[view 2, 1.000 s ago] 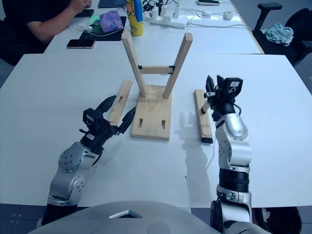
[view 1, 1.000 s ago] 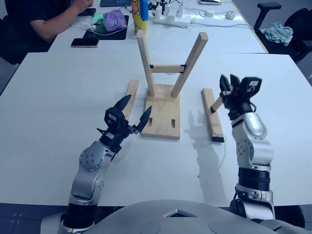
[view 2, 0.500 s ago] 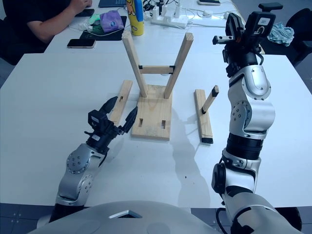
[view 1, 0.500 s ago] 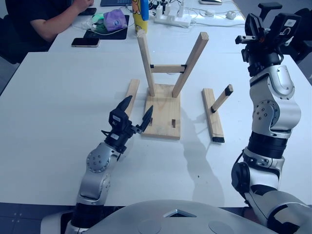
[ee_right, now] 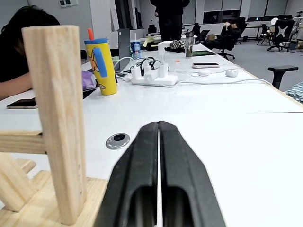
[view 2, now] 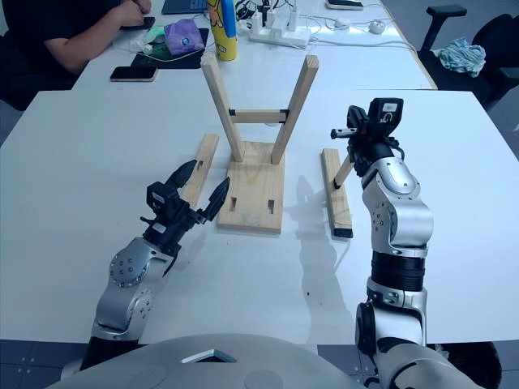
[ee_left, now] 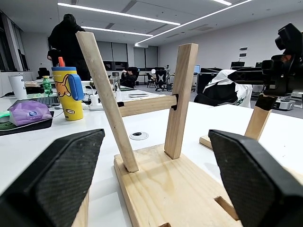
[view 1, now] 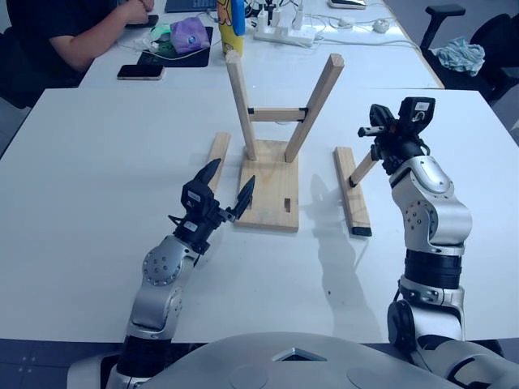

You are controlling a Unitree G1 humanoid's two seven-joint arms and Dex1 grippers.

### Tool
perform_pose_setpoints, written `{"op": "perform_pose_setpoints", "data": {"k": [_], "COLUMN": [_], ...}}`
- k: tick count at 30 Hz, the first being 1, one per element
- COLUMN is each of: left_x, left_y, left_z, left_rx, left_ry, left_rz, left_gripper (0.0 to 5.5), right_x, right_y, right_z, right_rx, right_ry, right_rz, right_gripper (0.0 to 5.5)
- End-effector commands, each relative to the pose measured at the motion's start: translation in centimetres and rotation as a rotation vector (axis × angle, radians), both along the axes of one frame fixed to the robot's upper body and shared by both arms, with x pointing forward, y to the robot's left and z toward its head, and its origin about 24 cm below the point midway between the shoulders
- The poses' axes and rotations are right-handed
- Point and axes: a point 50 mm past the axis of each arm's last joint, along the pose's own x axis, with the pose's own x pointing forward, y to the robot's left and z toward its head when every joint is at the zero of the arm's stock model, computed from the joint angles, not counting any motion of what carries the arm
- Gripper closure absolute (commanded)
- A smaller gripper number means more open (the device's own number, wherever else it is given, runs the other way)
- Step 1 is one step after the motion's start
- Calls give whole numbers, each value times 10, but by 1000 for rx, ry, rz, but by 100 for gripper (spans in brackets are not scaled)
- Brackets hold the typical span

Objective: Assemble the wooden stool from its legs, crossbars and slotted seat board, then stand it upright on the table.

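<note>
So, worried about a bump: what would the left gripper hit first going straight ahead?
Likely one of the upright legs ahead of the left gripper; the seat board lies lower down.

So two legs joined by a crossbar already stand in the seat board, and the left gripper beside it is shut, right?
Not shut: the left gripper is open, as the left wrist view shows. Two legs joined by a crossbar do stand in the seat board.
</note>
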Motion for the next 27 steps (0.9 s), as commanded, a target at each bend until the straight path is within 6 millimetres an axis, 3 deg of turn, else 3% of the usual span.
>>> {"op": "perform_pose_setpoints", "data": {"k": [1,4,9,12,16,20,24,27], "left_x": [3,3,4,3,3,3,4,6], "left_y": [1,2,2,2,2,2,2,3], "left_z": [1,1,0,-1,-1,0,1,2], "left_rx": [-2,-3,-11,-13,-15,-14,-9,-7], "left_ry": [-2,-4,-8,-9,-10,-11,-10,-11], "left_rz": [2,15,24,33,37,28,11,3], "left_gripper": [143,143,143,143,143,143,143,143], "right_x": [2,5,3,2,0,2,-1,-10], "right_y": [2,0,-5,-2,7,3,-9,-5], "right_z": [-8,15,81,111,123,84,-9,-57], "right_rx": [11,25,65,77,61,15,-25,26], "right_ry": [56,-74,-411,-524,-573,-440,-36,229], "right_rz": [4,-5,-31,-29,0,-23,-70,-42], "right_gripper": [547,547,547,547,547,547,547,547]}}
